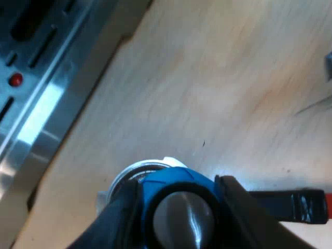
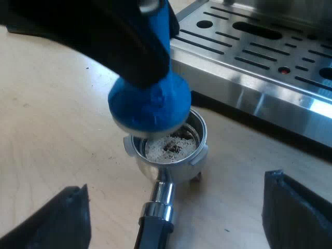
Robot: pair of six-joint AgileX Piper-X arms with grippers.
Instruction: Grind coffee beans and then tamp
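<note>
My left gripper is shut on the blue tamper, whose metal top faces the camera. The tamper hangs just over the metal holder's basket, its base tilted at the basket's rim. Pale and dark grounds lie in the basket. The holder rests on the wooden table beside the espresso machine's drip tray. Its dark handle ends in red. My right gripper is open, its fingers wide apart on either side of the handle, not touching it.
The machine's steel drip tray with slots and a red dot stands close behind the holder. Its shiny edge runs along the table. A few coffee specks lie on the wood.
</note>
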